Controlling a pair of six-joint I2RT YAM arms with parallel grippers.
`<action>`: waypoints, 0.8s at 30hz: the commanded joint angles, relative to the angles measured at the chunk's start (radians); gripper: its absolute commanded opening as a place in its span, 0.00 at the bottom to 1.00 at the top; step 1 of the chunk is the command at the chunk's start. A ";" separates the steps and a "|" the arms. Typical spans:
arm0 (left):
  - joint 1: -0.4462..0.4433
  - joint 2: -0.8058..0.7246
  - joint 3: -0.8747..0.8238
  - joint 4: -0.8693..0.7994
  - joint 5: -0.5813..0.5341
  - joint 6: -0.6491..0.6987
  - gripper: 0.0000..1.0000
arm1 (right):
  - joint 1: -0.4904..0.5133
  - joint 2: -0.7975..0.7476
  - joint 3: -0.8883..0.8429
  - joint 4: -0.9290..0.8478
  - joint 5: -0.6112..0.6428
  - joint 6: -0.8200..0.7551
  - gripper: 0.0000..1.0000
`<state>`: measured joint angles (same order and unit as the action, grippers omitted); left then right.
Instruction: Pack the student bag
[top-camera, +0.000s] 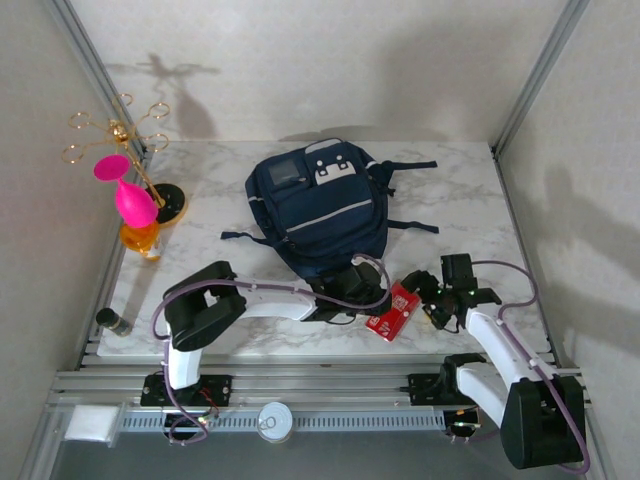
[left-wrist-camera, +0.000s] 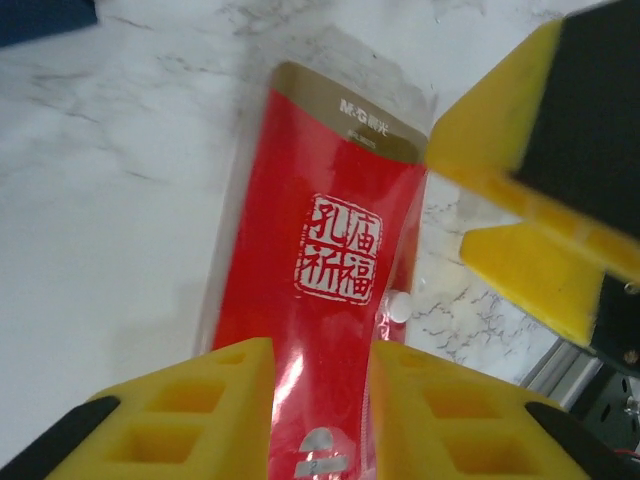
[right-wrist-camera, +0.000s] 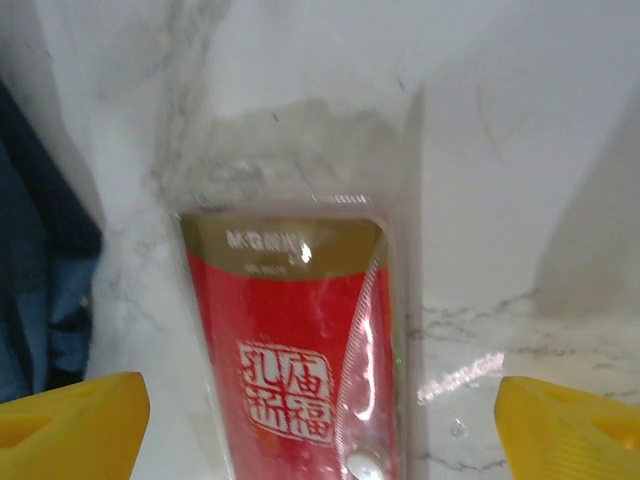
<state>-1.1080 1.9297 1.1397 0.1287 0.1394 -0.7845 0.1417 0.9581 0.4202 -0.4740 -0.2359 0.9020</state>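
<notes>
Top external: red packet (top-camera: 393, 310) beside the backpack (top-camera: 315, 205), near the table's (top-camera: 450, 190) front edge.
Right gripper (right-wrist-camera: 320, 415) spread wide around it; left gripper (left-wrist-camera: 320, 400) straddles its end, not yet gripping.

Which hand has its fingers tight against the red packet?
Neither hand: the left's yellow fingers are still closing over the red packet, while the right hand's fingers stand wide apart.

The lower end of the red packet (left-wrist-camera: 335, 250) runs off the bottom edge in both wrist views. Its small gold-band print looks too blurred for us to read. Left of the packet, we see the student bag (right-wrist-camera: 30, 250) cut to a blue sliver. From above, the left arm (top-camera: 270, 298) covers the bag's near edge.
</notes>
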 joint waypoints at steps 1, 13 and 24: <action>0.003 0.059 0.051 -0.041 -0.008 0.010 0.24 | -0.003 0.003 -0.043 0.004 -0.104 -0.067 0.84; 0.041 0.146 0.023 -0.022 -0.039 -0.077 0.01 | -0.001 0.048 -0.065 0.102 -0.241 -0.122 0.60; 0.045 0.155 0.037 -0.089 -0.060 -0.082 0.00 | -0.004 -0.009 -0.048 0.161 -0.333 -0.126 0.51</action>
<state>-1.0714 2.0460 1.1812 0.1223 0.1150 -0.8616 0.1360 0.9710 0.3679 -0.3344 -0.5133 0.7952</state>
